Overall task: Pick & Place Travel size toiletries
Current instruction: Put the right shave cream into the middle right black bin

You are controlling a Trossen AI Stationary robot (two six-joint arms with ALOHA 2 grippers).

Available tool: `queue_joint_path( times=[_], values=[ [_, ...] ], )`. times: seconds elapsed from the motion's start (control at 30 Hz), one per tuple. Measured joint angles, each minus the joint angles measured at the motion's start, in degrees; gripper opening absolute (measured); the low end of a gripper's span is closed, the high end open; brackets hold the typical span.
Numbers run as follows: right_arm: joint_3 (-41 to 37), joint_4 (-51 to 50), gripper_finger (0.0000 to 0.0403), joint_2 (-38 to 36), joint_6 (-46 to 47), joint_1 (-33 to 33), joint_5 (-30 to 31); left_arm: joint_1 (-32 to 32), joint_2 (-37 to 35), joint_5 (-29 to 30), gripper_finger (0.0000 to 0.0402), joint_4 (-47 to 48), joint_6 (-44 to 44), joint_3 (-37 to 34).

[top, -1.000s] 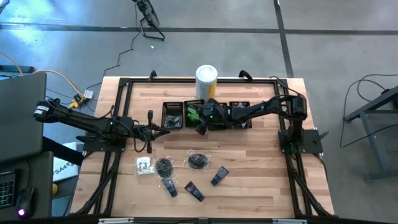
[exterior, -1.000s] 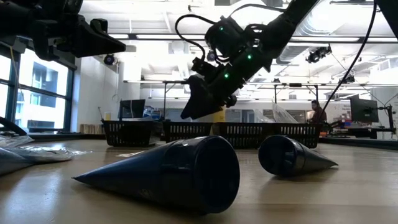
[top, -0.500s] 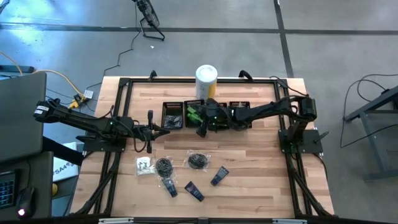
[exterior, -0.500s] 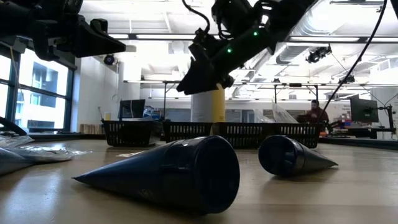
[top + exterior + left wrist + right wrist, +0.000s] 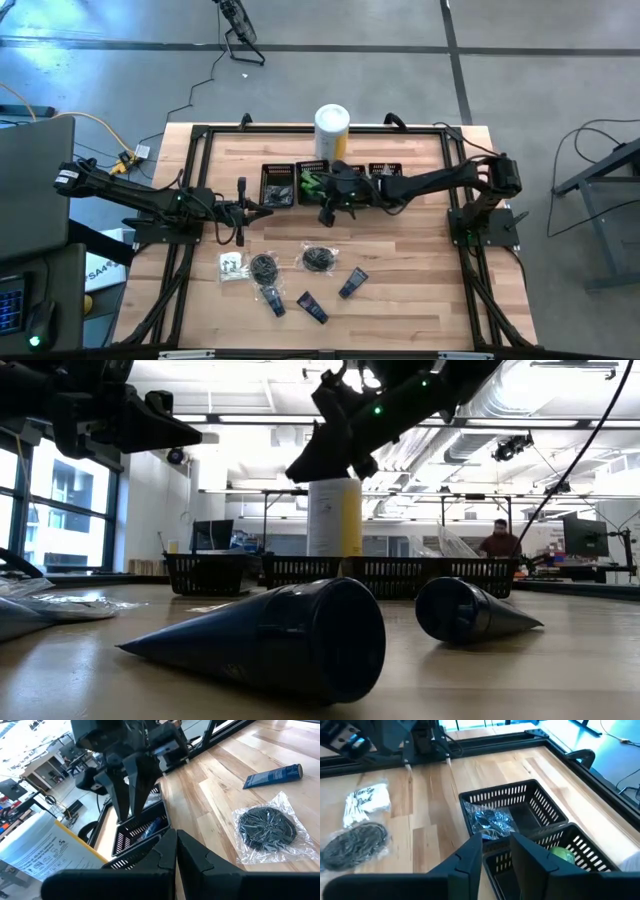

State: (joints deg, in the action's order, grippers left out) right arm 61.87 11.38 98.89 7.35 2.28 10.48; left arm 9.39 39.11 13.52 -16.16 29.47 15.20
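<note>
No legible writing on canister [image 5: 332,128] label. Right gripper [image 5: 495,850] raised over mesh bins [image 5: 520,805], fingers slightly parted, empty. Left gripper [image 5: 175,851] closed, waiting left of bins. Blue tubes [image 5: 352,283] and bagged bundles [image 5: 320,259] on table [image 5: 420,290] front.

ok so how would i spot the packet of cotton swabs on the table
Start at the wooden table and look at the loose items lying in front of the row of black baskets. The cotton swab packet is the one at the far left of that group, beside a black bagged bundle. It is the only clear bag with white contents.
</note>
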Motion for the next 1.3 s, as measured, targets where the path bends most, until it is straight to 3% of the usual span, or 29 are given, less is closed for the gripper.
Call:
queue_joint_path(
  times=[0.7, 1.03, 1.3],
  values=[
    [0.0, -2.69, 0.0066, -4.83, 2.17, -3.82, -0.26, 0.0, 0.02, 0.0, 0.0008, -0.35, -1.27, 0.0],
    [0.0, -7.7, 0.0011, -4.83, 2.04, -7.82, -0.13, 0.0, 0.0, 0.0, 0.0008, -0.35, -1.29, 0.0],
    [0.0, -17.41, 0.0003, -4.83, 9.55, -11.75, -0.13, 0.0, 0.01, 0.0, 0.0008, -0.35, -1.29, 0.0]
  ],
)
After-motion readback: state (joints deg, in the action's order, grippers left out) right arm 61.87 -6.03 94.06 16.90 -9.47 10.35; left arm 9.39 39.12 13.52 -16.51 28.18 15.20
